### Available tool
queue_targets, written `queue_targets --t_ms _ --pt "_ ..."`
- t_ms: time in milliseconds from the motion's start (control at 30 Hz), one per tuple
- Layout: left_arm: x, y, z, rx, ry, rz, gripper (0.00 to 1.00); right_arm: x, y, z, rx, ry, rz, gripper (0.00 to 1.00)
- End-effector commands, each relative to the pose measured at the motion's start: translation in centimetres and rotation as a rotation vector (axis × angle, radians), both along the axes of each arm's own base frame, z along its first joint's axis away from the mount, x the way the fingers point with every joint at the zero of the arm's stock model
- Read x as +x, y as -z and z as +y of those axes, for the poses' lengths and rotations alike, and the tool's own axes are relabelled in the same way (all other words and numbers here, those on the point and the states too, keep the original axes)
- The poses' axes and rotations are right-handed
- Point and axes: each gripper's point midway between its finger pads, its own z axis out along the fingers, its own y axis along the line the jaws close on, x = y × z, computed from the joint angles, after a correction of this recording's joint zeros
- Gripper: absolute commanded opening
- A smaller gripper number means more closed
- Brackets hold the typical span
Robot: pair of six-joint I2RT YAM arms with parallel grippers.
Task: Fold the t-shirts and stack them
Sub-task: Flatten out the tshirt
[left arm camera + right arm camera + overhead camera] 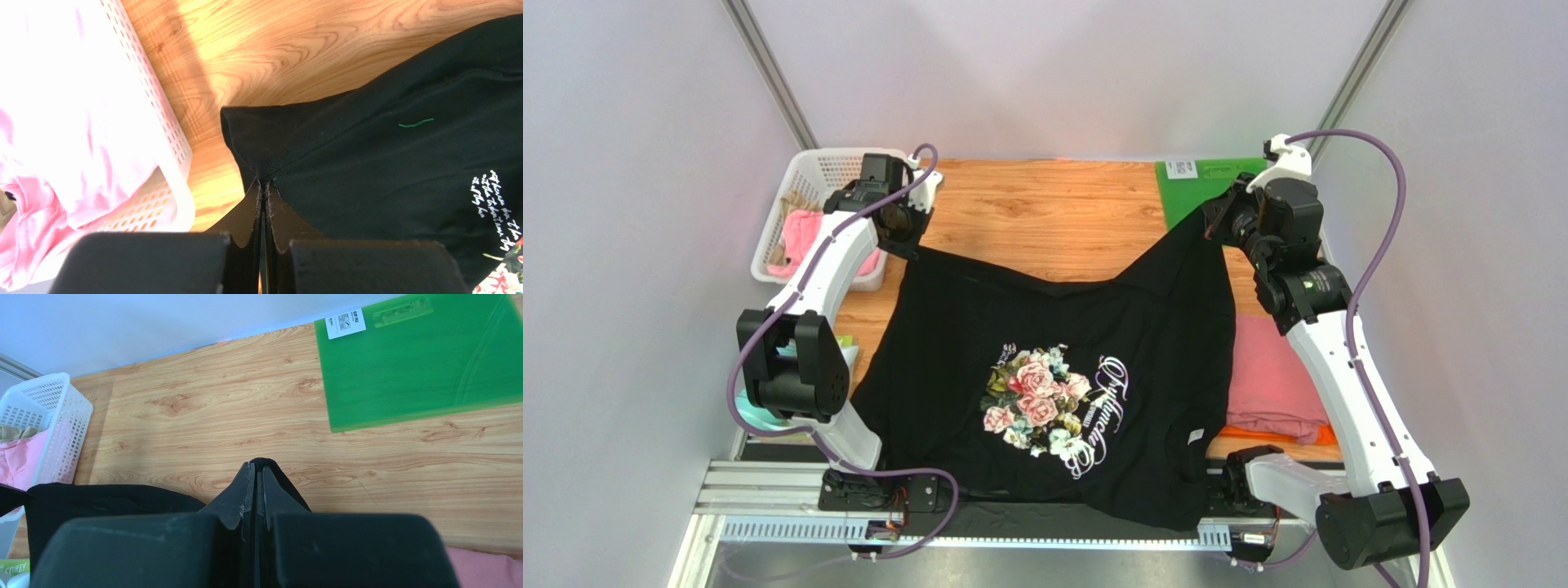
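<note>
A large black t-shirt (1063, 355) with a floral chest print (1036, 398) is spread across the wooden table. My left gripper (906, 233) is shut on its far left corner, right beside the basket; in the left wrist view the fingertips (265, 184) pinch the black cloth (399, 159). My right gripper (1225, 211) is shut on the far right corner and holds it raised; black cloth (270, 468) peeks out around the shut jaws (258, 470). A folded pink t-shirt (1271, 380) lies at the right, partly under the black one.
A white perforated basket (811, 172) at the far left holds pink cloth (808, 233). A stiff green mat (1210, 184) lies at the far right corner of the table. Bare wood (1051, 208) shows beyond the shirt. Grey walls surround the table.
</note>
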Motion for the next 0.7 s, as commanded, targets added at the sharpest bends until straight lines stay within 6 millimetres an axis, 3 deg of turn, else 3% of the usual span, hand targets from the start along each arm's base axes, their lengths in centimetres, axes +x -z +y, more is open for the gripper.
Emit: queue_targets --t_ms 0,100,200,333,367,533,600,667 --pt "-0.4 -1.8 0.8 0.015 -0.024 -0.04 0.0 -0.3 -4.2 -0.2 0.03 0.006 -0.129 0.0" --pt "-0.2 -4.6 1.0 0.018 -0.033 -0.112 0.0 -0.7 -5.7 -0.5 0.026 0.013 -0.162 0.0" --pt "0.1 -8.9 1.8 0.029 -0.054 -0.194 0.0 -1.5 -8.3 -0.8 0.031 0.019 -0.217 0.0" --pt "0.1 -16.9 3.7 0.051 -0.115 -0.382 0.0 -3.5 -11.8 -1.4 0.032 0.026 -0.294 0.0" --pt "-0.2 -18.3 4.3 0.073 -0.136 -0.416 0.0 -4.5 -13.5 -1.7 0.036 0.033 -0.333 0.0" --pt "-3.4 -27.0 5.8 0.116 -0.18 -0.647 0.0 -8.6 -18.4 -3.3 0.043 0.075 -0.45 0.0" --pt "-5.5 -29.6 6.3 0.127 -0.196 -0.723 0.0 -11.0 -21.0 -4.1 0.053 0.091 -0.517 0.0" --pt "-7.2 -31.4 6.6 0.138 -0.208 -0.774 0.0 -13.0 -22.3 -4.9 0.053 0.115 -0.545 0.0"
